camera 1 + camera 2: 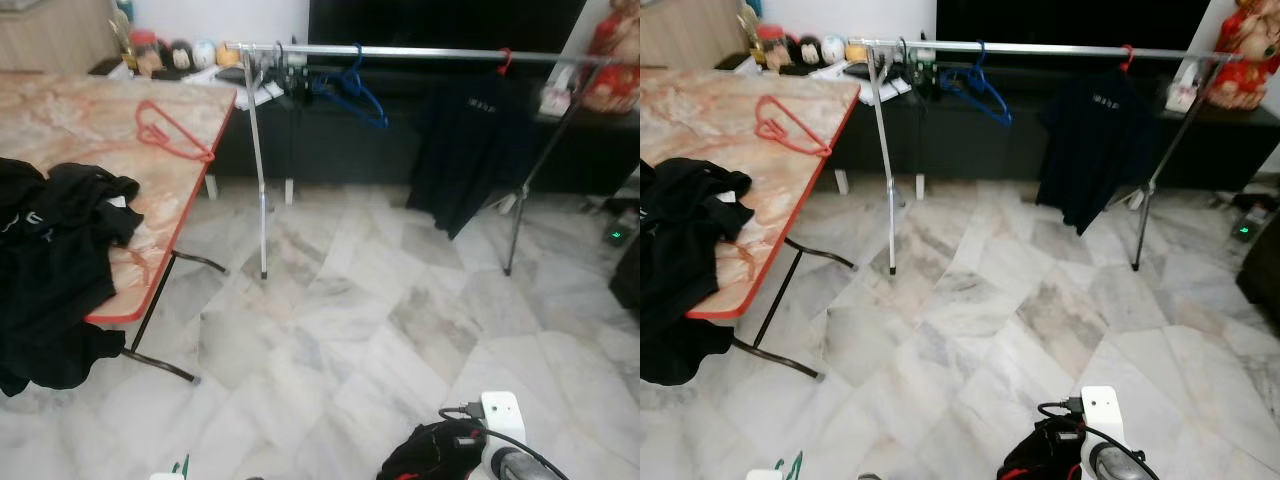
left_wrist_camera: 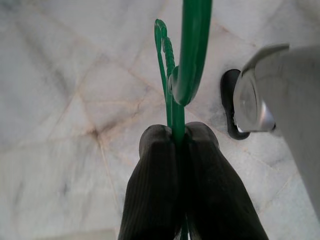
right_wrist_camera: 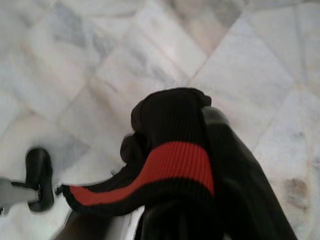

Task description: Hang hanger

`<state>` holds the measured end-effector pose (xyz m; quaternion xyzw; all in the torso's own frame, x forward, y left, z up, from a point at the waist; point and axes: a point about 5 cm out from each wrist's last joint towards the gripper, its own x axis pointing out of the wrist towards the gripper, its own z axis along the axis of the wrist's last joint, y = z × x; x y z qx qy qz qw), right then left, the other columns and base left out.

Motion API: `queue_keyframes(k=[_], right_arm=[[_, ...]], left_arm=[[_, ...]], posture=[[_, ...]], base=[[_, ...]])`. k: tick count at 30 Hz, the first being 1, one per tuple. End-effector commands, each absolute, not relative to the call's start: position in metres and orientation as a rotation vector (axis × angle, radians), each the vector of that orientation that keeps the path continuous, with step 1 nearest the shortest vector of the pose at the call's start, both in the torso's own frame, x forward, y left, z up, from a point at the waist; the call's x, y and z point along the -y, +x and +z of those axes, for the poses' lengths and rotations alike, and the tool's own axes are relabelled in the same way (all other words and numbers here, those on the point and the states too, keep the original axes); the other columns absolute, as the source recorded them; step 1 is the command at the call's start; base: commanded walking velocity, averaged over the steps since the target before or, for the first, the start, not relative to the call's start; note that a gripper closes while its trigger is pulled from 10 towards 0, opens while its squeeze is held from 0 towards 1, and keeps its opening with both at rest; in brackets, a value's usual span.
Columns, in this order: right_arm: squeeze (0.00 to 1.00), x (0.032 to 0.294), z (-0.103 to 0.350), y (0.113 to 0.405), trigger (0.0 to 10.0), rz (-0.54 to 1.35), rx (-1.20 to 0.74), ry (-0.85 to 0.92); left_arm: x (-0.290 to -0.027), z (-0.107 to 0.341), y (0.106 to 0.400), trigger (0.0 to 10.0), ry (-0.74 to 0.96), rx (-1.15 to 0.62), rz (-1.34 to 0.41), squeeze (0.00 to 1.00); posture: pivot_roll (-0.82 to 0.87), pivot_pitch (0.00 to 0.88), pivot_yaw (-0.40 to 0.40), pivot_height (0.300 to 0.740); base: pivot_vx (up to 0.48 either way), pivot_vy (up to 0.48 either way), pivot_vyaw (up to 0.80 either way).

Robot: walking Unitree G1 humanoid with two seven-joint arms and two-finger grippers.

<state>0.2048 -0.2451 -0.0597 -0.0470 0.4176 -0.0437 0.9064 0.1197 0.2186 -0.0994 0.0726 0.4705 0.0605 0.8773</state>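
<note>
My left gripper (image 2: 177,134) is shut on the thin stem of a green hanger (image 2: 192,55), held low over the marble floor; the hanger's tip (image 1: 182,465) peeks in at the bottom of the left eye view. My right gripper (image 3: 200,130) is shut on a black garment with a red band (image 3: 170,167), which bunches over its fingers and also appears low on the right (image 1: 428,455). Ahead stands a silver clothes rail (image 1: 420,50). A blue hanger (image 1: 357,92) and a black T-shirt (image 1: 468,145) on a red hanger hang from it.
An orange-edged folding table (image 1: 195,195) stands on the left with red hangers (image 1: 165,130) and a heap of black clothes (image 1: 50,250) on it. A dark low cabinet (image 1: 330,140) runs behind the rail. The rail's legs (image 1: 262,230) stand on the marble floor (image 1: 380,320).
</note>
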Motion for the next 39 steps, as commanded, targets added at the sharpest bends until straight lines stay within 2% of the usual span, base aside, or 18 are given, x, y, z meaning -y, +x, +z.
queue_keyframes(k=[1, 19, 25, 36, 39], right_arm=[[0.00, 0.2494, -0.0595, 0.2024, 10.0, -0.103, -0.860, -0.100], [0.00, 0.2495, -0.0574, 0.2047, 10.0, -0.139, -0.814, -0.104], [0.00, 0.2491, -0.0579, 0.2040, 10.0, -0.152, -0.812, -0.090], [0.00, 0.2497, -0.0573, 0.2040, 10.0, -0.178, -0.792, -0.075], [0.00, 0.2505, -0.0562, 0.2047, 10.0, -0.192, -0.775, -0.068]], left_arm=[[-0.2125, -0.1017, 0.1177, 10.0, 0.148, -1.004, 0.095, 0.00], [-0.2149, -0.1013, 0.1185, 10.0, 0.149, -1.007, 0.098, 0.00], [-0.2155, -0.1011, 0.1186, 10.0, 0.151, -1.008, 0.098, 0.00], [-0.2166, -0.1006, 0.1191, 10.0, 0.161, -1.003, 0.095, 0.00], [-0.2219, -0.0961, 0.1257, 10.0, 0.164, -0.947, 0.112, 0.00]], posture=[[0.03, 0.000, -0.058, 0.716], [0.04, 0.006, -0.052, 0.716], [0.04, 0.012, -0.048, 0.716], [0.04, 0.019, -0.047, 0.716], [0.03, 0.026, -0.049, 0.716]], base=[[-0.289, 0.000, 0.00], [-0.288, 0.000, 0.00], [-0.287, 0.000, 0.60], [-0.287, 0.000, 0.00], [-0.185, 0.000, 0.00]])
